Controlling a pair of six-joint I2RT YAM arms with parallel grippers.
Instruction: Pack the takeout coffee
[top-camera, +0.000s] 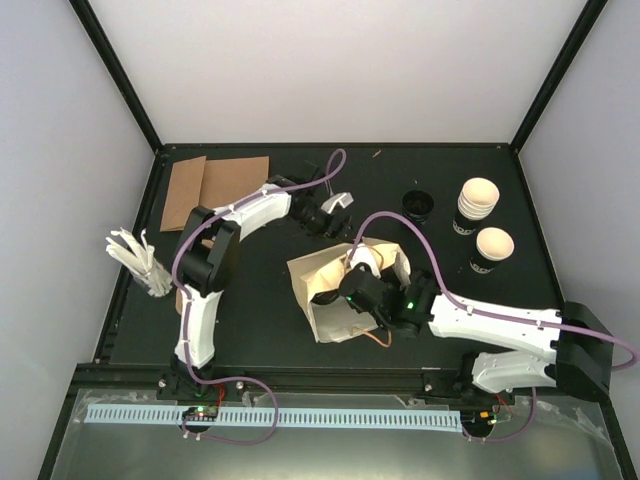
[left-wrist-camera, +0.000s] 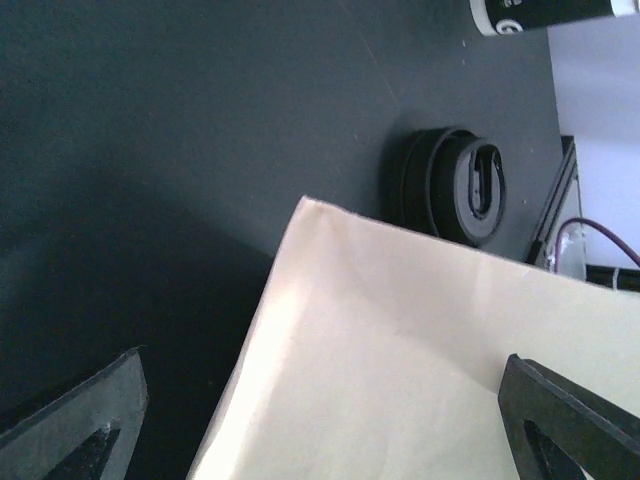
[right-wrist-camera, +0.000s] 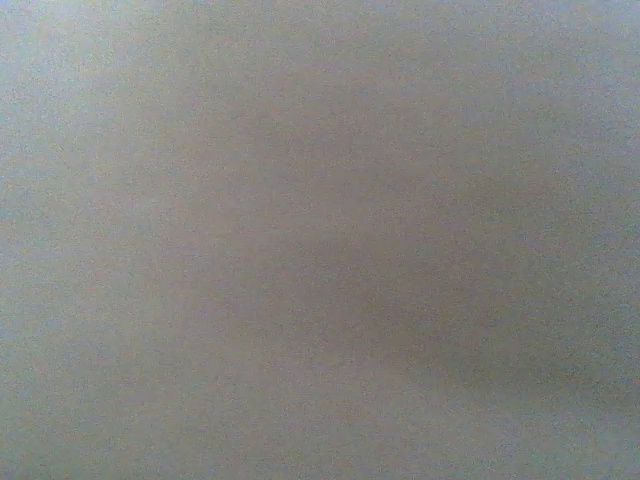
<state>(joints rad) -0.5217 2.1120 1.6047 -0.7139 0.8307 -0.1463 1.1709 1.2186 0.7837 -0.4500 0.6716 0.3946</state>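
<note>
The cream paper bag (top-camera: 335, 300) stands upright mid-table, mouth open upward. My right gripper (top-camera: 352, 290) reaches into it, and the bag hides its fingers. A small cream-white cup (top-camera: 364, 258) shows at the bag's mouth, right by that gripper; I cannot tell whether it is held. The right wrist view is only a blurred grey-beige surface. My left gripper (top-camera: 340, 212) hovers over the bag's far edge. In the left wrist view its fingers (left-wrist-camera: 70, 425) are spread wide, with the bag's edge (left-wrist-camera: 400, 350) between them, untouched.
Stacked black lids (top-camera: 417, 204) sit behind the bag and also show in the left wrist view (left-wrist-camera: 455, 185). Two stacks of dark-sleeved cups (top-camera: 478, 205) (top-camera: 493, 250) stand at the right. Brown cardboard sheets (top-camera: 215, 185) lie at the back left. White sticks (top-camera: 140, 260) lie at the left edge.
</note>
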